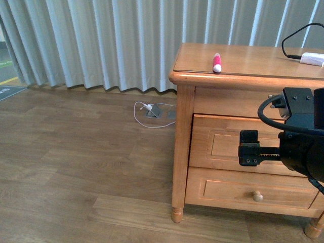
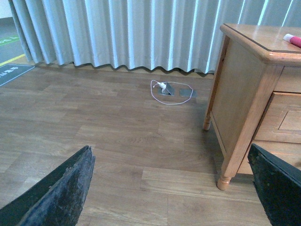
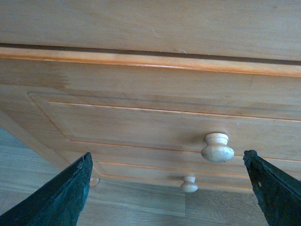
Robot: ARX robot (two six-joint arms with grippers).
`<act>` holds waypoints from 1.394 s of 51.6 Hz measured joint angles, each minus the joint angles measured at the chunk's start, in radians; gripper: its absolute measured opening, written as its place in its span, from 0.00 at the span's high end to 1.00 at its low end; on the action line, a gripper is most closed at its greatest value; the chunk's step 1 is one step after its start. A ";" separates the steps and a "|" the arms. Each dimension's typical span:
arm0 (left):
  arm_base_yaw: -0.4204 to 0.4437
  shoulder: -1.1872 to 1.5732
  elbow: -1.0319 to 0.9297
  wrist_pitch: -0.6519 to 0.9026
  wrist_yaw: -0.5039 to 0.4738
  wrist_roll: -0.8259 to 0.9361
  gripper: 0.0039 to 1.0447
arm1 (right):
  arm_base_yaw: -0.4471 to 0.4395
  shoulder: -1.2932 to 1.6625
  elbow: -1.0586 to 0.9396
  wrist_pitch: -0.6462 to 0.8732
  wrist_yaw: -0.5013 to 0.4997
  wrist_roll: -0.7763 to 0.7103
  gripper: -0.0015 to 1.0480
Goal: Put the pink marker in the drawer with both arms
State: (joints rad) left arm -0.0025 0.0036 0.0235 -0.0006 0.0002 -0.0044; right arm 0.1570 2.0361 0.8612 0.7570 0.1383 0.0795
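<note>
The pink marker [image 1: 216,63] with its white cap lies on top of the wooden nightstand [image 1: 243,58], near its front left edge. Its end also shows in the left wrist view [image 2: 292,40]. Three honey-coloured drawers are shut. The middle drawer [image 3: 141,122] with its round knob [image 3: 217,147] is right in front of my right gripper [image 3: 169,197], which is open and empty. The knob sits between the jaws, nearer the right-hand finger [image 3: 275,188] and apart from it. In the front view the right gripper [image 1: 266,152] hovers before the middle drawer [image 1: 223,144]. My left gripper [image 2: 171,202] is open and empty above the floor, left of the nightstand [image 2: 244,94].
A white charger block with a black cable [image 1: 311,58] lies on the nightstand's back right. A white cable and a floor socket [image 1: 152,111] lie on the wooden floor by the grey curtains [image 1: 101,40]. The lower drawer knob [image 1: 258,196] is below the gripper.
</note>
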 joint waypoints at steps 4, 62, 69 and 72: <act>0.000 0.000 0.000 0.000 0.000 0.000 0.05 | -0.006 0.034 0.031 0.003 0.002 -0.003 0.08; 0.000 0.000 0.000 0.000 0.000 0.000 0.05 | -0.078 0.210 0.172 0.006 0.019 -0.049 0.08; 0.000 0.000 0.000 0.000 0.000 0.000 0.05 | -0.078 0.210 0.172 0.003 0.023 -0.053 0.08; 0.000 0.000 0.000 0.000 0.000 0.000 0.05 | -0.078 0.212 0.175 -0.001 0.026 -0.058 0.08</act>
State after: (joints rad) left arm -0.0025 0.0036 0.0235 -0.0006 0.0002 -0.0044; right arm 0.0792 2.2486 1.0367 0.7559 0.1642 0.0219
